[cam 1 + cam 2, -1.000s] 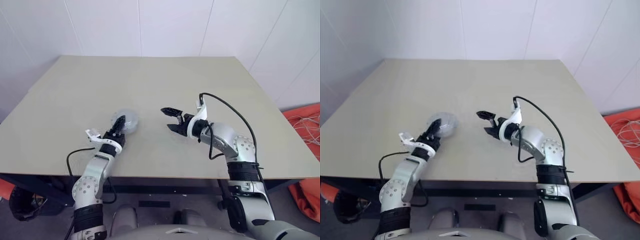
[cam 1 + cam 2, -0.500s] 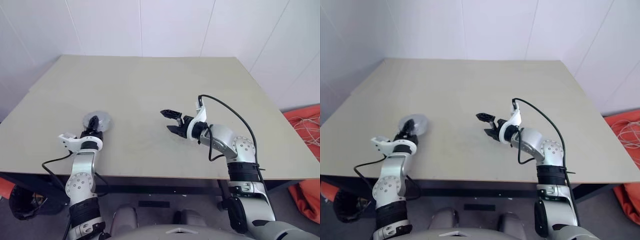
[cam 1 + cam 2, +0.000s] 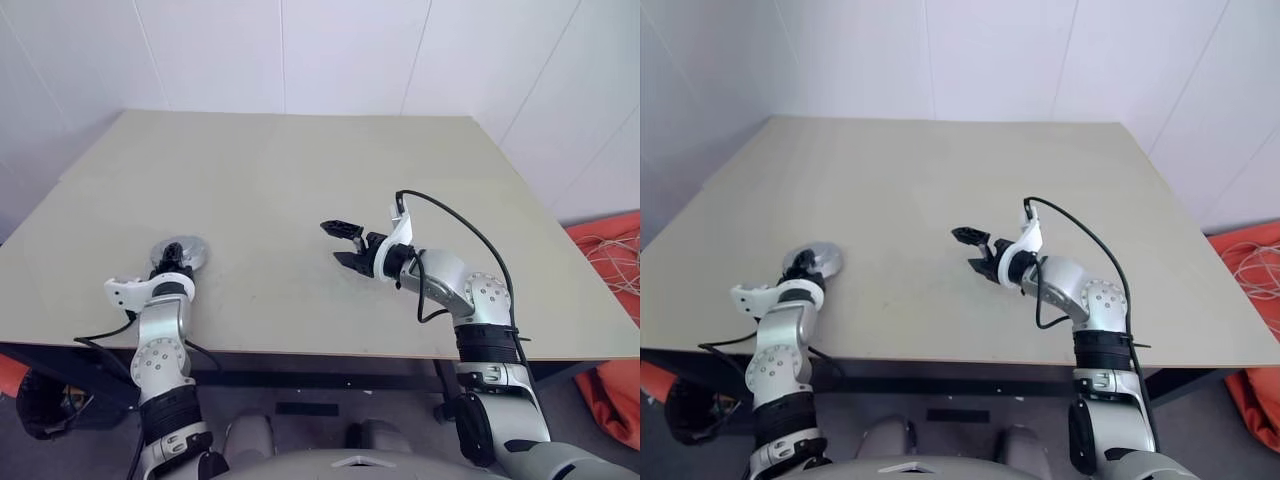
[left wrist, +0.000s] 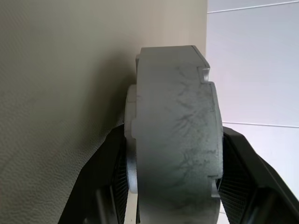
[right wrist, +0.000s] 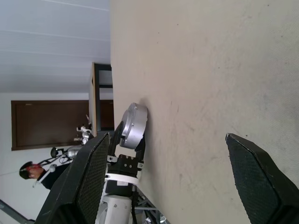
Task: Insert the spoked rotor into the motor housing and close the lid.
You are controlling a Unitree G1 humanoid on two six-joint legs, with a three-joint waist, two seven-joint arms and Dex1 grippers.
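Moved: left tool and the round grey part it carries now sit further left and nearer the table's near-left edge than a second ago.
Left tool: closed on a grey disc-like part, fingers pressing on both its flat sides; the part is held flat, touching or just above the table.
Which part: looks like the housing or its lid; no windings or spokes can be made out, so I cannot tell.
Rotor: no separate spoked wheel can be picked out on the table.
Right tool: wide open, holding nothing, hovering above the table's middle, well apart from the left one.
Right arm: same place as a second ago.
Bystander: a person is in the room's background.
Risk, edge: the part is near the table's left edge.
Risk, grip: a pinch on the flat faces of a round part may slip if the wrist turns fast.
Risk, handover: the tools are far apart, so any two-handed fitting needs a long carry back.
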